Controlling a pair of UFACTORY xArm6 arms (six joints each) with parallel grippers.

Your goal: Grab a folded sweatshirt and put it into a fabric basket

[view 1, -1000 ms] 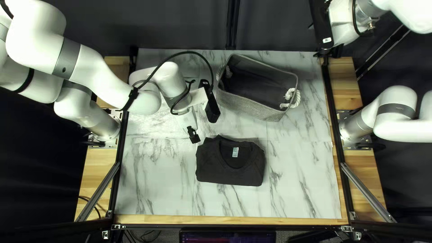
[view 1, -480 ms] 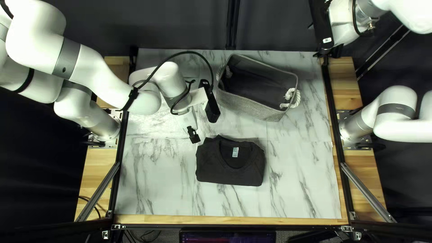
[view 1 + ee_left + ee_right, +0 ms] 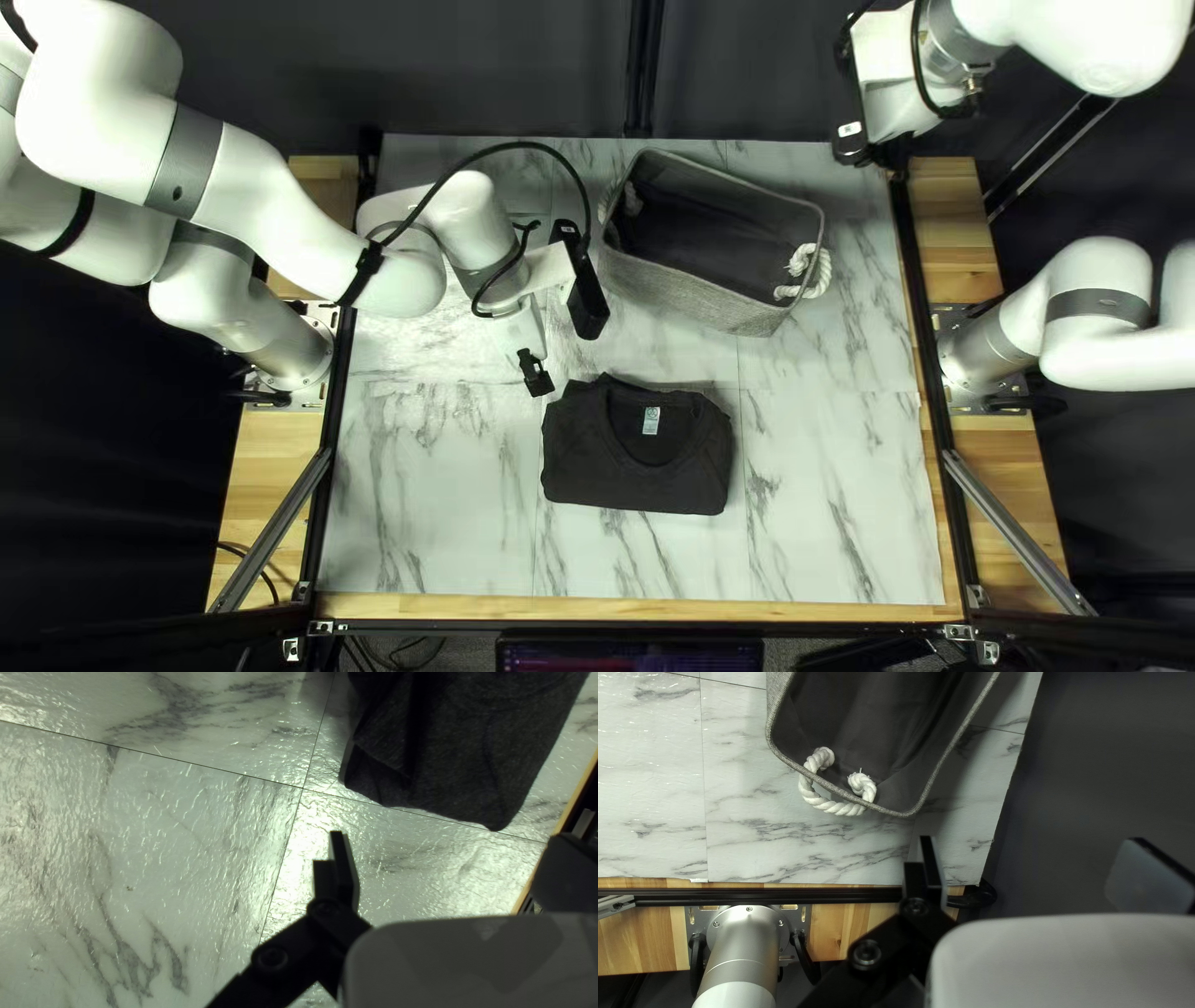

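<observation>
Left claw (image 3: 537, 375): pointing down near sweatshirt (image 3: 637, 467), spread wide, empty
Right claw (image 3: 899, 144): raised near basket (image 3: 710, 299), spread wide, empty
Collar label (image 3: 651, 421): pale, beside left claw

You have the folded dark sweatshirt (image 3: 635, 467) midway along the marbled tabletop (image 3: 834, 498), nearer its near edge, with a pale label (image 3: 651, 421) at its collar. The grey fabric basket (image 3: 710, 299) stands by the far edge, right of centre. Your left gripper (image 3: 535, 373) is just left of the sweatshirt; your right arm (image 3: 1108, 44) reaches toward the far right corner.
</observation>
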